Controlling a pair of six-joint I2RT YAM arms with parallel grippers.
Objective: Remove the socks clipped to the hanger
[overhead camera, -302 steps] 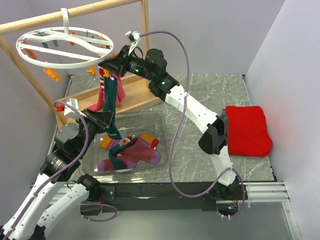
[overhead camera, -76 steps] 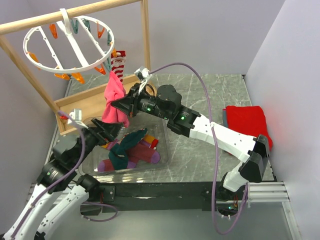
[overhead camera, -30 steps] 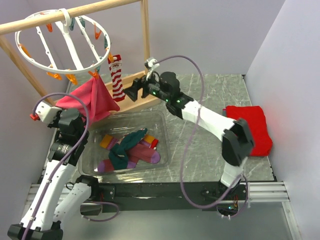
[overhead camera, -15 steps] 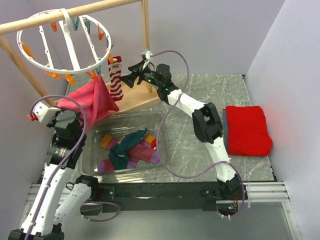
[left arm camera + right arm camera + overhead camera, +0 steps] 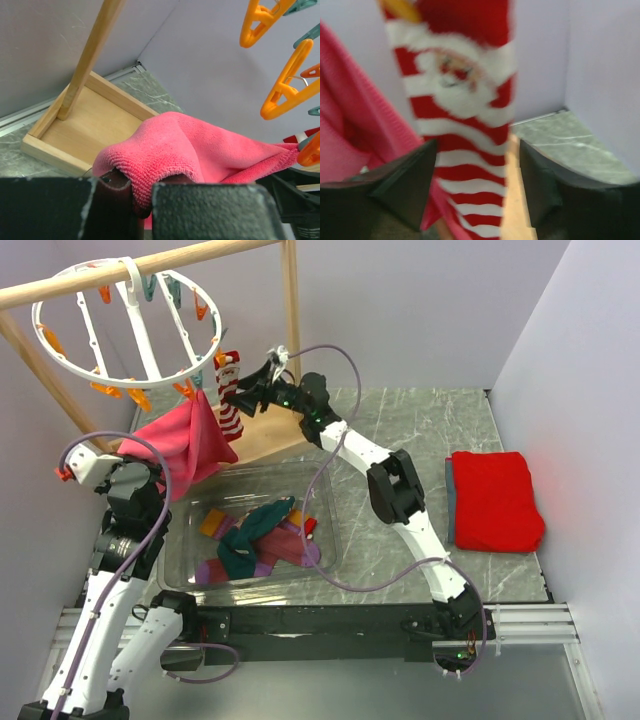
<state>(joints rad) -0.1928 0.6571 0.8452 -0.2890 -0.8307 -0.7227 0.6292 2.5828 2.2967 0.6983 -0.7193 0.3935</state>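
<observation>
Pink cloth (image 5: 185, 440) pinched tight in left gripper (image 5: 141, 197), striped sock (image 5: 465, 100) between wide jaws of right gripper (image 5: 477, 165).
Tug pink cloth gently down, out of its orange clip (image 5: 186, 390); shut right jaws fully on stripes before pulling, without swinging white hanger (image 5: 120, 383). One cloth and one sock hanging at hanger's near edge, two grippers, one clear tub (image 5: 333, 540) holding a tangled heap, too mixed to count.
</observation>
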